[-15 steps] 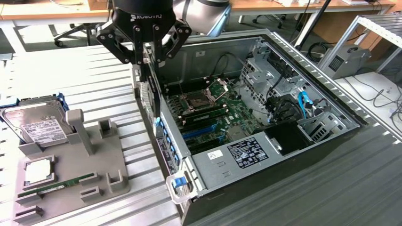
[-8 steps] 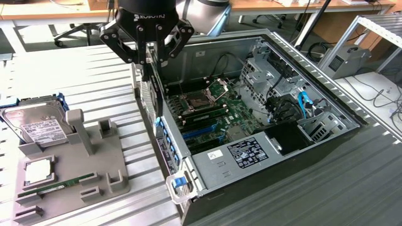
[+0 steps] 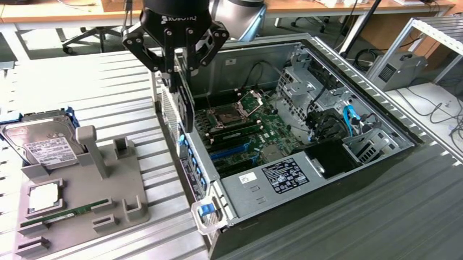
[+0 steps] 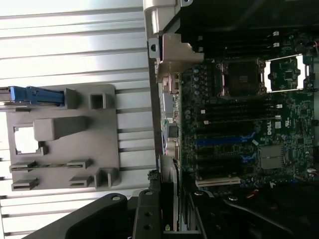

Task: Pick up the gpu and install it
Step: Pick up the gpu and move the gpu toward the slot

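Exterior view: the gripper (image 3: 181, 67) hangs above the open case (image 3: 326, 216); its fingers pinch the top edge of the gpu (image 3: 186, 105), which hangs upright, on edge, over the case's rear wall beside the motherboard (image 3: 246, 135); a grey tray (image 3: 123, 184) with a hard drive (image 3: 43, 143) lies at the exterior view's left.

Wrist view: the gripper (image 4: 169, 219) clamps the gpu (image 4: 168, 184) edge-on, near the rear wall and the slots (image 4: 224, 141).

Likely risks: the bracket could catch the rear wall; a tilted card could miss its slot or jam; the narrow pinch could let it twist.
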Robot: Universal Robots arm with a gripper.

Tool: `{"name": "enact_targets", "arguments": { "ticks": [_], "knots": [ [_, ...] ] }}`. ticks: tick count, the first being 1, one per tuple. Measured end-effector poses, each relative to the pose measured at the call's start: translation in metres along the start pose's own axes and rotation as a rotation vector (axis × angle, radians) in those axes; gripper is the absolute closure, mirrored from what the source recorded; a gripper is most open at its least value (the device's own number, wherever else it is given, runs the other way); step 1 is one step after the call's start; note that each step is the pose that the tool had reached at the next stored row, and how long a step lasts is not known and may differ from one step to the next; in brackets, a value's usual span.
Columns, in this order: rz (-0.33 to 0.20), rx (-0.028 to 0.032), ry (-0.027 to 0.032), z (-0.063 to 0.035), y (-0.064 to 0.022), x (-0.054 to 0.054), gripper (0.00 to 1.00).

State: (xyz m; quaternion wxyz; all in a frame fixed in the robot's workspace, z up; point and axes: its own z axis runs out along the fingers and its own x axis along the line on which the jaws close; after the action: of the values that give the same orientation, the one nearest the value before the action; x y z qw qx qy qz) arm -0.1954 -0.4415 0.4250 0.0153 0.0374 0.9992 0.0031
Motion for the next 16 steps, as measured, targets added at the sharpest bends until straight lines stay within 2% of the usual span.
{"name": "enact_targets", "arguments": {
  "ticks": [16],
  "knots": [
    [0.000,0.0000,0.0000,0.0005,0.0012,-0.017,0.73]
  ]
}}
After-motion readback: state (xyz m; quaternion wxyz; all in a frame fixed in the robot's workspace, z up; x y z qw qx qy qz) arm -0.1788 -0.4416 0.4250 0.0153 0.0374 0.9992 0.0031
